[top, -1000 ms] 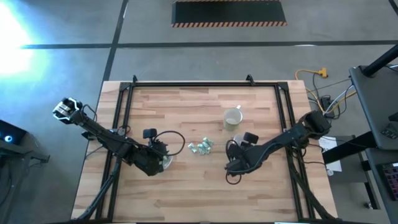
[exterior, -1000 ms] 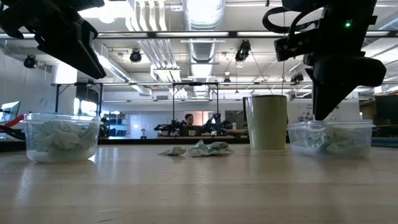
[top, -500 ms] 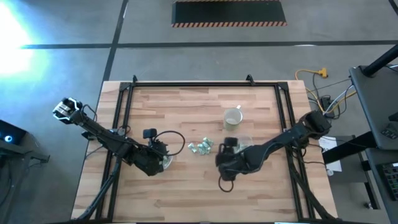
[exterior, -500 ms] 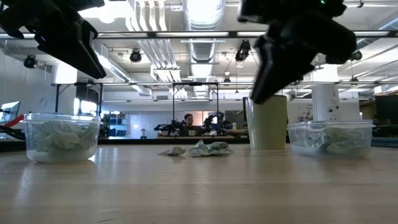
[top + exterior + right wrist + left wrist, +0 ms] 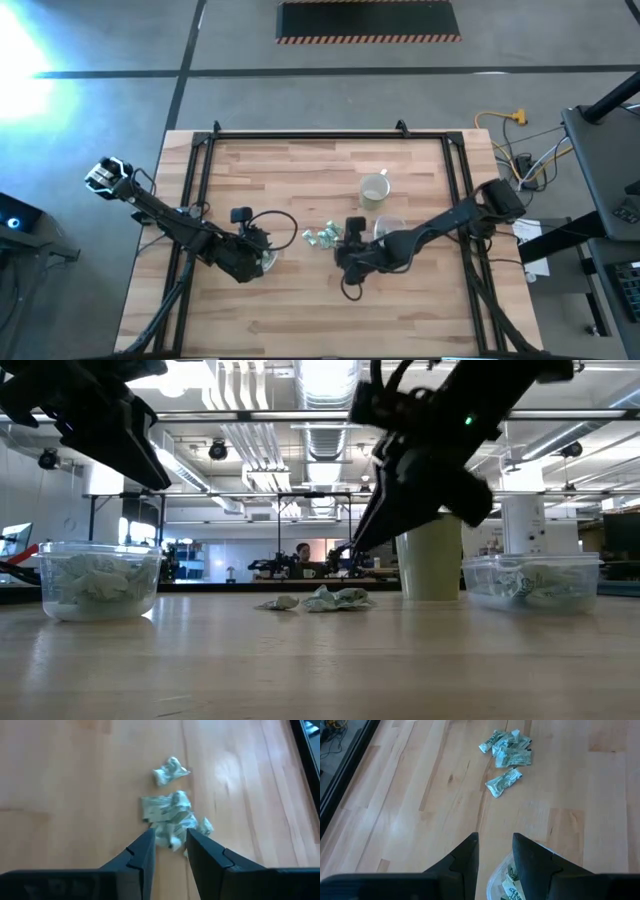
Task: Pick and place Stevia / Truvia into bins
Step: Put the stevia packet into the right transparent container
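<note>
A small pile of pale green-and-white Stevia packets (image 5: 322, 236) lies flat on the wooden table near its middle, with one packet (image 5: 503, 781) a little apart from the pile (image 5: 169, 815). My right gripper (image 5: 169, 847) is open, hovering just right of the pile and above it (image 5: 352, 555), touching nothing. My left gripper (image 5: 495, 851) is open and waits over the round clear tub (image 5: 98, 580), which holds packets. The rounded-rectangular tub (image 5: 530, 580) stands to the right, also with packets inside, partly hidden by my right arm in the high view.
A pale cream mug (image 5: 374, 188) stands upright beyond the pile, close to the rectangular tub (image 5: 390, 226). Black rails (image 5: 200, 190) frame the table's left, right and far sides. Bare wood lies along the near half of the table (image 5: 320, 310).
My right gripper has swung from above the rectangular tub toward the table's left, moving level toward the packet pile, its fingers tipped toward it. The left arm and all packets on the table have stayed where they were.
</note>
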Tool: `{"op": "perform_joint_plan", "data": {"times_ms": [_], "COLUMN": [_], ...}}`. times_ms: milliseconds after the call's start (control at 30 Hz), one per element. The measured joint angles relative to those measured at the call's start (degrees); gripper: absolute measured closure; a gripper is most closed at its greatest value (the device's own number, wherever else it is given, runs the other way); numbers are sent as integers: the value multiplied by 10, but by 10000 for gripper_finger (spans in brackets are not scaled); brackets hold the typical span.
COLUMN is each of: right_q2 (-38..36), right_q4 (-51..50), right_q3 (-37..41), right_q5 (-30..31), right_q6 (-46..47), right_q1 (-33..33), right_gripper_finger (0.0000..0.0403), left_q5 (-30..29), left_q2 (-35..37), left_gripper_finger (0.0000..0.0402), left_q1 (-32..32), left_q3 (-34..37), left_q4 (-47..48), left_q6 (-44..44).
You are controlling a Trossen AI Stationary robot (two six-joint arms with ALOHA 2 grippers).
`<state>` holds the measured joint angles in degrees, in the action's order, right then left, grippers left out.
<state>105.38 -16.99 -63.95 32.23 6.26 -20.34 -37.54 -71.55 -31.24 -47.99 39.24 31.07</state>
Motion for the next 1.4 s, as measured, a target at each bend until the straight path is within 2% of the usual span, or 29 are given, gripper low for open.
{"op": "perform_joint_plan", "data": {"times_ms": [333, 500, 733, 1233, 1400], "right_q2": [14, 14, 14, 14, 28], "right_q4": [26, 66, 87, 137, 195], "right_q3": [31, 41, 52, 62, 69], "right_q5": [-7, -40, -44, -57, -57], "right_q6": [11, 4, -2, -7, -49], "right_q1": [51, 54, 54, 67, 71], "right_gripper_finger": [261, 233, 201, 192, 192], "left_q5": [0, 0, 0, 0, 0], "left_q2": [0, 0, 0, 0, 0], "left_gripper_finger": [299, 299, 299, 299, 299], "left_q1": [0, 0, 0, 0, 0], "left_q3": [5, 6, 6, 6, 6], "left_q4": [2, 2, 0, -3, -3], "left_q6": [0, 0, 0, 0, 0]}}
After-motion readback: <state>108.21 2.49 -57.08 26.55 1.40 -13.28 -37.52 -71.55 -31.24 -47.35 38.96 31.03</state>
